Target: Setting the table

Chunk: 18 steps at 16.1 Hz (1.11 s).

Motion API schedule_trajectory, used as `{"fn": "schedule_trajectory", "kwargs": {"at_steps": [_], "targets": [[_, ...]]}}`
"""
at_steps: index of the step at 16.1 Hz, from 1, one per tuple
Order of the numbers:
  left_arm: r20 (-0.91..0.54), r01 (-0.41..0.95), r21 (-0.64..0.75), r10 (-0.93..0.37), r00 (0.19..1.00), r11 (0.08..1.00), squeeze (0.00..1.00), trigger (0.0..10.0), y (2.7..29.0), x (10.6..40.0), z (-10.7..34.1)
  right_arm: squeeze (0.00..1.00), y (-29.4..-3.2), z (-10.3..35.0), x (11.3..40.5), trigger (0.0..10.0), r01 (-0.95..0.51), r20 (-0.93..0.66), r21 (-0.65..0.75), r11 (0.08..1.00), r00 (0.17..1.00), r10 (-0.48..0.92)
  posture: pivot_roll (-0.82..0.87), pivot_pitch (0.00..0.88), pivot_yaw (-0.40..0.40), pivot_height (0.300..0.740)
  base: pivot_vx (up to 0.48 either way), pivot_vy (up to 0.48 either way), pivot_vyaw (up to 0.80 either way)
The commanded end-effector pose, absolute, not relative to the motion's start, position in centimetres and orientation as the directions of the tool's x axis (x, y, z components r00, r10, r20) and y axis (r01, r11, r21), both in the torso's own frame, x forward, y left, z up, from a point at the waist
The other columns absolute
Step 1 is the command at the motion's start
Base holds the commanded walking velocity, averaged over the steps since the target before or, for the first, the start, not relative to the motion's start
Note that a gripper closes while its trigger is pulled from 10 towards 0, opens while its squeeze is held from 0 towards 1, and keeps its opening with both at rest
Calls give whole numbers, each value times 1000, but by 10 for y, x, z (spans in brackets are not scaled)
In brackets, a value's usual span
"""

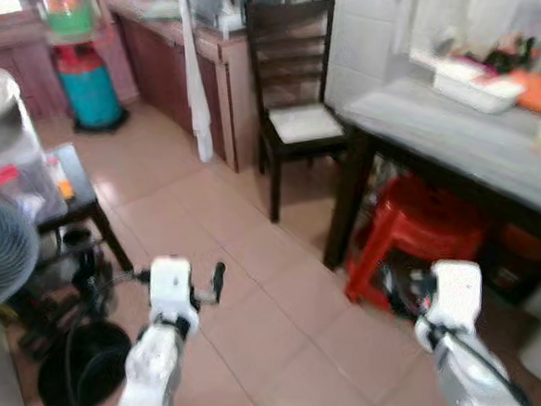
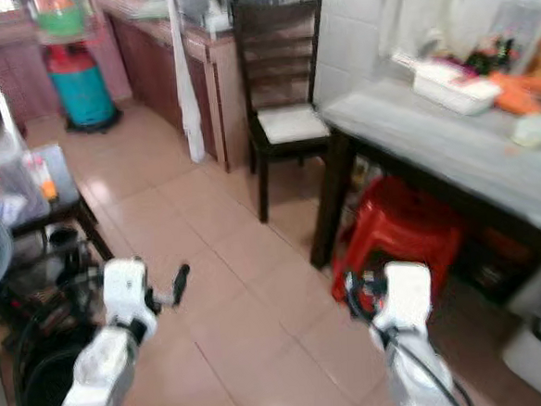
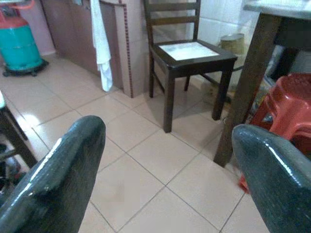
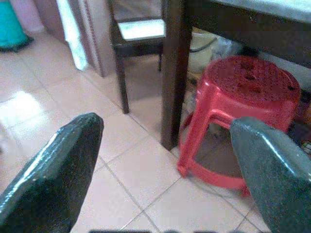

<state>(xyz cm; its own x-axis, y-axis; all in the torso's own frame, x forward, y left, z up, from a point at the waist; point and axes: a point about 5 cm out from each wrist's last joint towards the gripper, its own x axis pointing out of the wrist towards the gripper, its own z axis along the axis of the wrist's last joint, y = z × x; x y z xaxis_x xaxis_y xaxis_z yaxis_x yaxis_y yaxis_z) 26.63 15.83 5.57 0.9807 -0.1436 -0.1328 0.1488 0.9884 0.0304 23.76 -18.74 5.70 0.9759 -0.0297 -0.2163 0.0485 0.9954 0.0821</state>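
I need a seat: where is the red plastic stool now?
The red plastic stool stands under the grey-topped table, on the robot's right, near its dark leg.

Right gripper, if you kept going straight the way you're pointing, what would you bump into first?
Probably the red stool tucked under the table. The right gripper is open and empty, pointing between that stool and the dark table leg. Depth is hard to judge, so it might meet the leg first.

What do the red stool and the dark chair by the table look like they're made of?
The red stool looks like moulded plastic: uniform colour, slightly glossy, one-piece legs and a perforated seat. The dark chair looks like dark-stained wood, with a slatted back and square legs; its pale seat panel reflects light, material unclear.
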Motion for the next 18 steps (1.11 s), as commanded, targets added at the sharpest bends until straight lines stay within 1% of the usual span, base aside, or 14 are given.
{"fn": "schedule_trajectory", "kwargs": {"at_steps": [1, 2, 4, 6, 11, 15, 18], "targets": [[-113, 147, 8, -145, 983, 989, 0, 10000, 159, 267, 59, 0, -191, 63, 240, 10000, 49, -196, 83, 995, 980, -32, 28, 0, -41, 740, 0, 0, 0], [-76, 149, -14, -149, 986, 989, 0, 10000, 159, 266, 64, 0, -190, 65, 240, 10000, 39, -180, 110, 993, 983, -19, 28, 0, -41, 740, 0, 0, 0], [-76, 123, -54, -126, 989, 991, 0, 10000, 161, 269, 67, 0, -191, 66, 241, 10000, 34, -183, 103, 994, 983, -15, 28, 0, -48, 740, 0, 0, 0], [-55, 159, -27, -161, 985, 987, 0, 10000, 157, 273, 72, 0, -190, 64, 242, 10000, 38, -200, 105, 994, 980, -17, 28, 0, -49, 740, 0, 0, 0], [-55, 191, -34, -193, 980, 981, 0, 10000, 152, 273, 72, 0, -192, 65, 244, 10000, 39, -195, 86, 996, 981, -22, 26, 0, -48, 740, 0, 0, -773], [-35, 199, 0, -199, 979, 980, 0, 10000, 152, 271, 72, 0, -191, 70, 243, 10000, 28, -166, 80, 996, 986, -15, 25, 0, -47, 740, 0, 0, -800], [-46, 193, -2, -192, 980, 981, 0, 10000, 153, 268, 69, 0, -191, 72, 241, 10000, 28, -156, 78, 997, 988, -15, 23, 0, -47, 740, 0, 0, -704]]}}
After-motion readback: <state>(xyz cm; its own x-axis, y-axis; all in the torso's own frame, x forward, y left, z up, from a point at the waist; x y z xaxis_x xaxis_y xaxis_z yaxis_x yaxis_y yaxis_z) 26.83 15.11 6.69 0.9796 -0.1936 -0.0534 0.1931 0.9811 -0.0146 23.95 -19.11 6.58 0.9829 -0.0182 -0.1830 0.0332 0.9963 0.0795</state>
